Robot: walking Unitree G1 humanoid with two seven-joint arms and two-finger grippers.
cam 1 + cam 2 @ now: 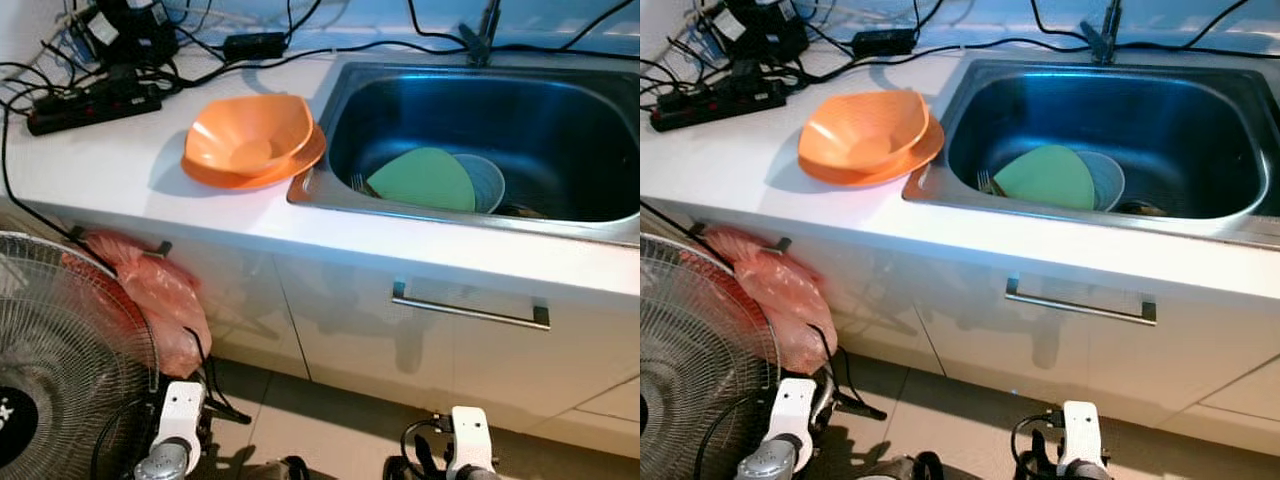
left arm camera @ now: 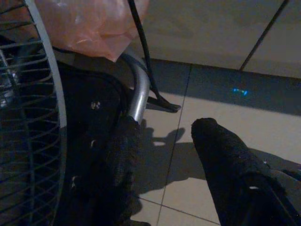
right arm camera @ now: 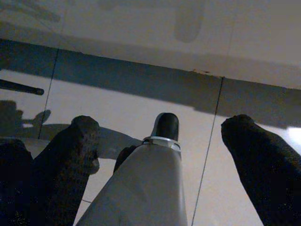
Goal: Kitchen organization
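An orange bowl (image 1: 248,134) rests on an orange plate (image 1: 300,160) on the white counter (image 1: 100,170), just left of the steel sink (image 1: 345,85). Inside the sink lie a green plate (image 1: 425,180), a blue-grey bowl (image 1: 485,180) partly under it, and a fork (image 1: 358,182). Both arms hang low in front of the cabinet, near the floor. My left gripper (image 2: 167,127) is open over the floor tiles beside the fan's stand. My right gripper (image 3: 161,122) is open too, with a grey tube with a black cap (image 3: 164,126) seen between its fingers, not gripped.
A standing fan (image 1: 60,370) is close at lower left, with a pink plastic bag (image 1: 150,290) hanging beside it. A power strip and tangled cables (image 1: 95,100) crowd the counter's back left. The faucet (image 1: 485,35) stands behind the sink. A bar handle (image 1: 470,310) crosses the cabinet front.
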